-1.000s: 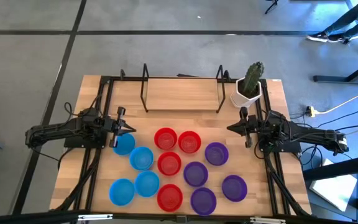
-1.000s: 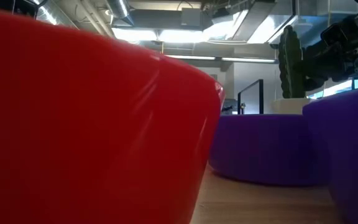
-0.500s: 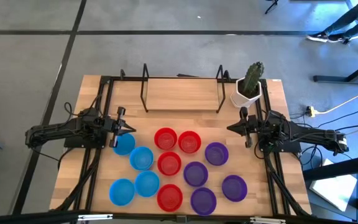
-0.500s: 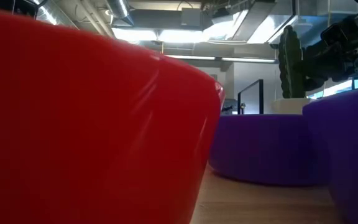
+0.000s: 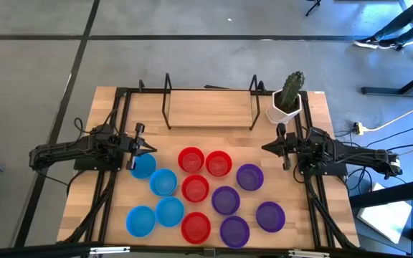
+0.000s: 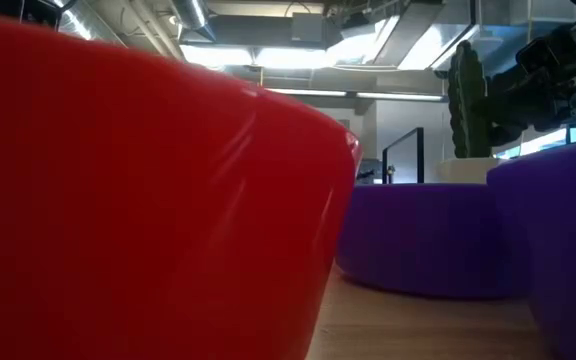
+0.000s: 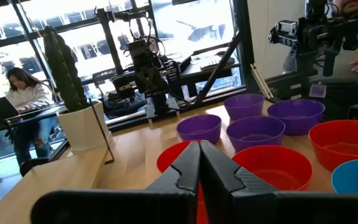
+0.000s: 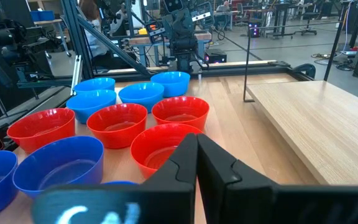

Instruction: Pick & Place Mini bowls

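While both arms wait at the table's edges, twelve bowls lie between them on the pale wooden table (image 5: pixel 214 118).

Left gripper (image 5: pixel 149 148): fingers clenched together on nothing, tips hanging over the far rim of one blue bowl; in the left wrist view the two dark fingers (image 7: pixel 185 171) meet in a point.

Blue mini bowls (image 5: pixel 163 182): four small round shallow plastic bowls on the left of the cluster, running from beside the left gripper down to the near edge.

Red mini bowls (image 5: pixel 195 188): four of the same shape in the middle, two side by side farther back, two nearer; one fills the low view.

Purple mini bowls (image 5: pixel 225 200): four on the right of the cluster.

Black wire rack (image 5: pixel 210 100): standing on the table's far side.

White pot with green cactus (image 5: pixel 287 100): far right corner, apart from the bowls.

Right gripper (image 5: pixel 267 148): fingers pressed shut, empty, near the right edge, just beside the cactus pot.
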